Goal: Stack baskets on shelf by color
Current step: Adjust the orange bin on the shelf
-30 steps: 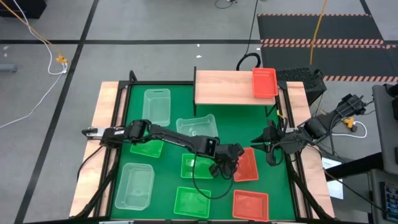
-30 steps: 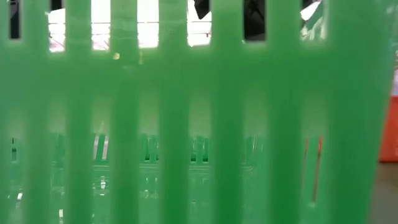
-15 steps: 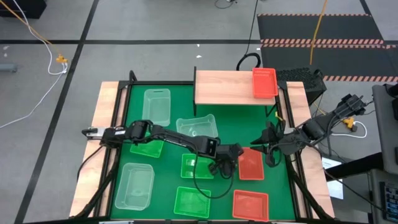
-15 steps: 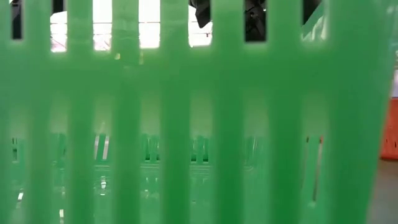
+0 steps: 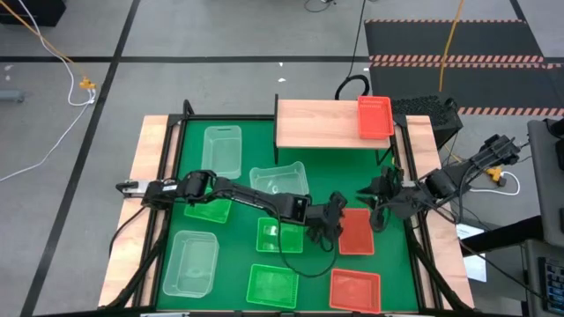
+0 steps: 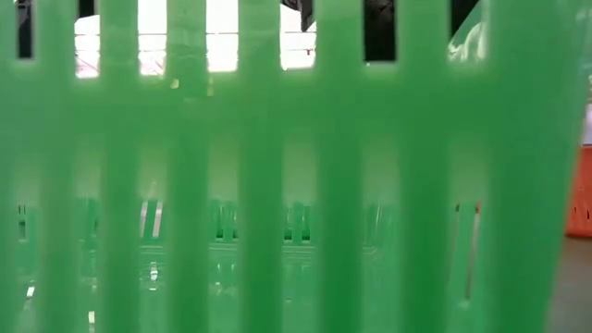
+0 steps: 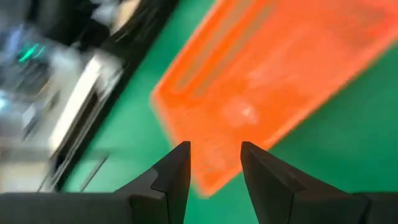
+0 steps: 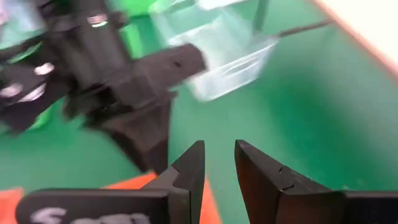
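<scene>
The green mat point(image 5: 370, 189) covered the table, and at its far edge stood the shelf point(image 5: 317, 123), a pale wooden plank on thin dark legs, with one orange basket point(image 5: 374, 117) lying at its right end. Three clear baskets sat on the mat's left half: one far left point(image 5: 222, 150), one tilted near the middle point(image 5: 280, 180), and one at the near left point(image 5: 190, 262). Three green baskets lay among them, one under the left arm point(image 5: 209, 210), one at the centre point(image 5: 278, 234) and one at the near edge point(image 5: 272, 286); the slatted wall of that near basket point(image 6: 277, 185) filled almost the whole low view. Two more orange baskets rested on the mat toward the right, one mid-table point(image 5: 355, 231) and one at the near edge point(image 5: 355, 290). The left gripper point(image 5: 328, 220) reached across from the left and hovered at the left edge of the mid-table orange basket point(image 7: 267, 81); its fingers point(image 7: 177, 171) stood a little apart and held nothing. The right gripper point(image 5: 374, 199) came in from the right, just beyond the same basket's far right corner, its fingers point(image 8: 186, 165) narrowly parted and empty, pointing toward the left gripper point(image 8: 124, 93) with the tilted clear basket point(image 8: 217, 50) behind it.
</scene>
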Controlling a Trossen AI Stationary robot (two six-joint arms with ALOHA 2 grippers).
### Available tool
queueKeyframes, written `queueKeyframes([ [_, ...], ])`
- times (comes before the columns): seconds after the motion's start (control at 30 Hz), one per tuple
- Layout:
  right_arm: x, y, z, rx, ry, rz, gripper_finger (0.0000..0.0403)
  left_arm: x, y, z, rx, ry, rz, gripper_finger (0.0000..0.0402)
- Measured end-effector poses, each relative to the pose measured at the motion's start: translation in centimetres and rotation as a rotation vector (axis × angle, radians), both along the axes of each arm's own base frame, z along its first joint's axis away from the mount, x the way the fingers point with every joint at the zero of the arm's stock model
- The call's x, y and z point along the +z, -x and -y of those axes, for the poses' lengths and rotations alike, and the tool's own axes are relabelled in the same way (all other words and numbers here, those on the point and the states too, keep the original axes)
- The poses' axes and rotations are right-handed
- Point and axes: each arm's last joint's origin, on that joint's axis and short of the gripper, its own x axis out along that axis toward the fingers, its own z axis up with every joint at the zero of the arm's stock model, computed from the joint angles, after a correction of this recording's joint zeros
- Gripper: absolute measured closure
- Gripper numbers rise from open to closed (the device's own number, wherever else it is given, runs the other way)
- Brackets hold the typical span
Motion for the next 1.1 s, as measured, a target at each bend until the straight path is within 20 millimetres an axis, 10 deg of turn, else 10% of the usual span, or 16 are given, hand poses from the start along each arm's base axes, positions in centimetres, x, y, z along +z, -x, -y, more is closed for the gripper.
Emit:
queueKeyframes([
  [0.17,2.0,0.2,0.7,-0.046,-0.011,0.07,0.0319,4.7,0.9,-2.0,0.221,0.092,0.128,0.0257],
  [0.37,4.4,0.7,0.2,0.04,-0.066,0.273,0.0319,12.0,2.2,-11.1,0.308,0.26,0.367,0.0257],
  [0.63,8.5,1.8,-0.4,0.225,-0.019,0.624,0.0319,12.0,1.7,-23.8,0.195,0.492,0.695,0.0256],
  [1.1,8.6,2.9,0.6,0.183,0.177,0.599,0.0319,8.5,-3.5,-22.9,0.218,0.443,0.605,0.0256],
])
